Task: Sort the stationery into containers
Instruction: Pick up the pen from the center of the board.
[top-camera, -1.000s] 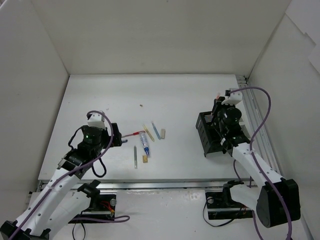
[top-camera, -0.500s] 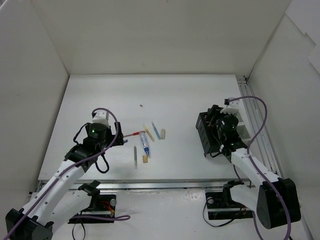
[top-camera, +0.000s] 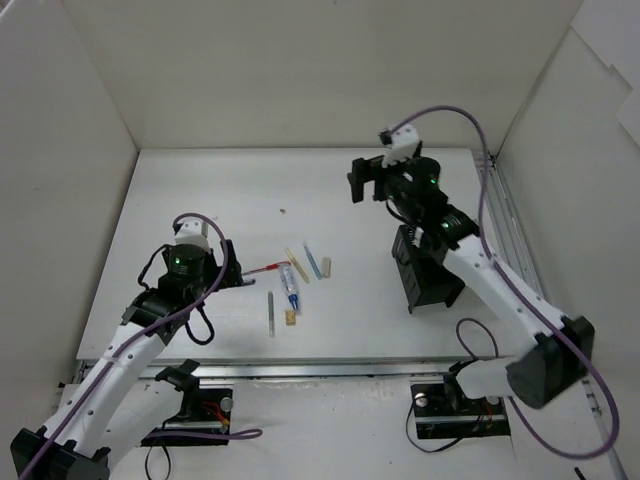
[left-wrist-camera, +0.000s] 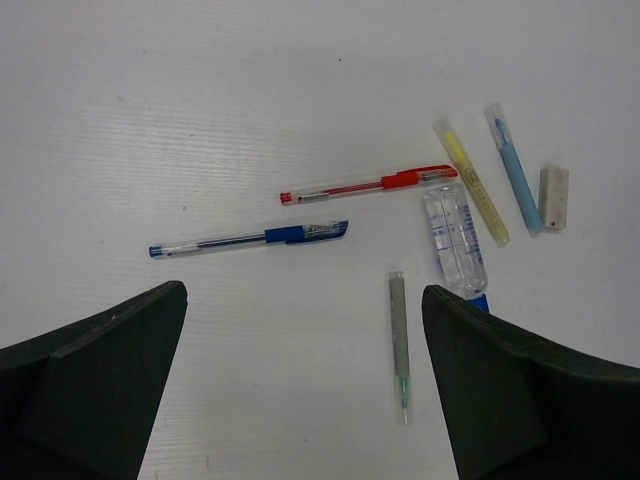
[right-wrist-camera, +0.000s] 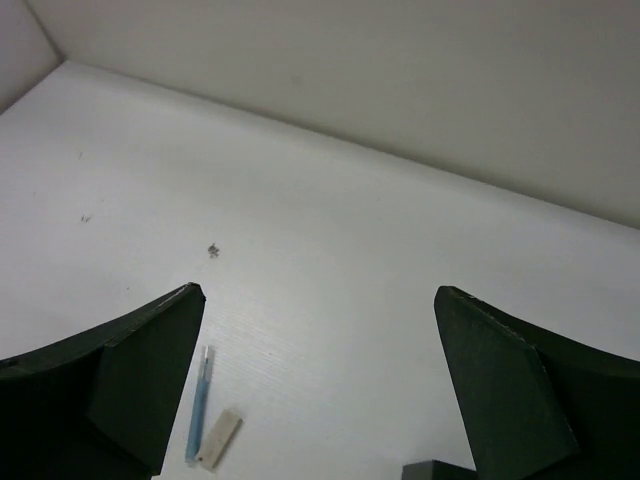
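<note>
The stationery lies loose left of the table's middle. It includes a red pen (left-wrist-camera: 365, 185), a blue pen (left-wrist-camera: 250, 238), a grey pen (left-wrist-camera: 399, 345), a clear blue-capped tube (left-wrist-camera: 455, 240), a yellow pen (left-wrist-camera: 470, 182), a light blue pen (left-wrist-camera: 513, 170) and a beige eraser (left-wrist-camera: 553, 197). My left gripper (left-wrist-camera: 303, 296) hangs open above them, nearest the blue and grey pens, holding nothing. The black mesh organiser (top-camera: 425, 272) stands on the right. My right gripper (top-camera: 368, 185) is raised behind and left of it, open and empty. Its wrist view shows the light blue pen (right-wrist-camera: 198, 415) and the eraser (right-wrist-camera: 220, 438).
White walls enclose the table on the left, back and right. A metal rail (top-camera: 510, 250) runs along the right edge beside the organiser. A small dark speck (top-camera: 283, 211) lies on the table behind the pens. A second small beige block (top-camera: 291, 317) lies by the tube.
The right gripper opened over the black organiser, then rose and swung back and left, away from it. The left arm shifted slightly above the pens, still open.
</note>
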